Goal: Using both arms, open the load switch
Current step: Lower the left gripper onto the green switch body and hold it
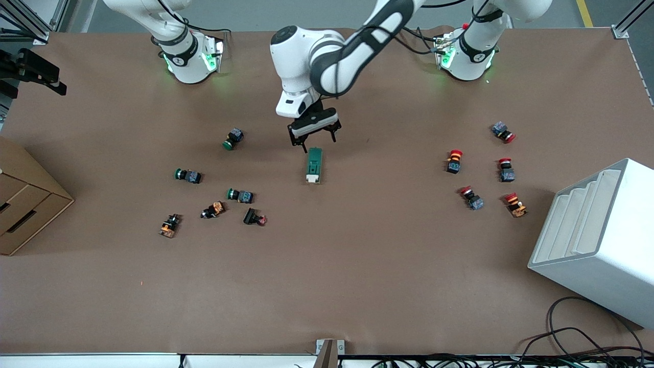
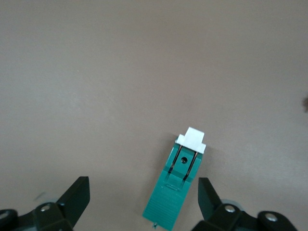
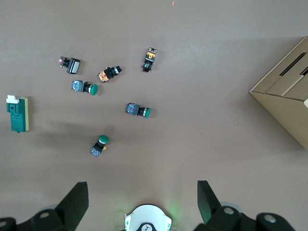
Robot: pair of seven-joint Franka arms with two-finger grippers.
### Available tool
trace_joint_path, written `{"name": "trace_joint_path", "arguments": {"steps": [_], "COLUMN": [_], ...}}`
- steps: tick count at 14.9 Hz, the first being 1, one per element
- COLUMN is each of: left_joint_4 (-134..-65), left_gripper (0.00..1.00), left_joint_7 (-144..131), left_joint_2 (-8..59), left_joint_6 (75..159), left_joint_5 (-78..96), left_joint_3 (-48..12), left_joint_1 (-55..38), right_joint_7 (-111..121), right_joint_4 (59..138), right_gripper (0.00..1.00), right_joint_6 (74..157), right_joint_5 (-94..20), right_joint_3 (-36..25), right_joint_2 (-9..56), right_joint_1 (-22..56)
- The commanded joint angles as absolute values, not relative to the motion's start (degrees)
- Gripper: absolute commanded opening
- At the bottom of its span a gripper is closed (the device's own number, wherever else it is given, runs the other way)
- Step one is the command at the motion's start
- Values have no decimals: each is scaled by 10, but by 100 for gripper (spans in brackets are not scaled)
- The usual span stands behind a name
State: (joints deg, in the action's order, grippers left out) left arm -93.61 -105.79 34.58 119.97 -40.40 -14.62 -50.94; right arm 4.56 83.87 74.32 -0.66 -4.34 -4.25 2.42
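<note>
Left gripper (image 1: pixel 312 133) low over table centre, jaws spread. Right gripper (image 3: pixel 143 202) waits above table, jaws spread.

The table (image 1: pixel 357 286) wears a matt brown covering, smooth like paper. The load switch (image 1: pixel 313 164) looks like moulded plastic – green body, white lever end, faint sheen. The left gripper (image 1: pixel 312 137) has matt black fingers (image 2: pixel 77 196); the arms' white shells are glossy – the box (image 1: pixel 25 204) is plain cardboard

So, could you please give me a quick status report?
Left tool open, over load switch. Right tool open, waiting above the table. Switch flat on table, untouched. Nothing blocking.
</note>
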Motion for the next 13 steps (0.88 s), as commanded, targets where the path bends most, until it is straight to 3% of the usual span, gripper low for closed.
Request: {"name": "trace_joint_path", "arguments": {"steps": [1, 9, 13], "left_joint_4": [-942, -1009, -1027], "left_gripper": [99, 97, 97], "left_joint_7": [-1133, -1318, -1394], "left_joint_2": [373, 425, 438], "left_joint_6": [1204, 1204, 1204], "left_joint_5": [-477, -743, -841], "left_joint_3": [-144, -144, -144], "left_joint_1": [-540, -589, -590], "right_joint_7": [43, 50, 42], "right_joint_4": [843, 843, 852], "right_gripper": [100, 100, 100], "right_joint_6": [748, 826, 860], "right_joint_5": [2, 3, 12], "right_joint_3": [-43, -44, -43], "right_joint_2": [-18, 88, 92], "right_joint_1": [20, 10, 13]}}
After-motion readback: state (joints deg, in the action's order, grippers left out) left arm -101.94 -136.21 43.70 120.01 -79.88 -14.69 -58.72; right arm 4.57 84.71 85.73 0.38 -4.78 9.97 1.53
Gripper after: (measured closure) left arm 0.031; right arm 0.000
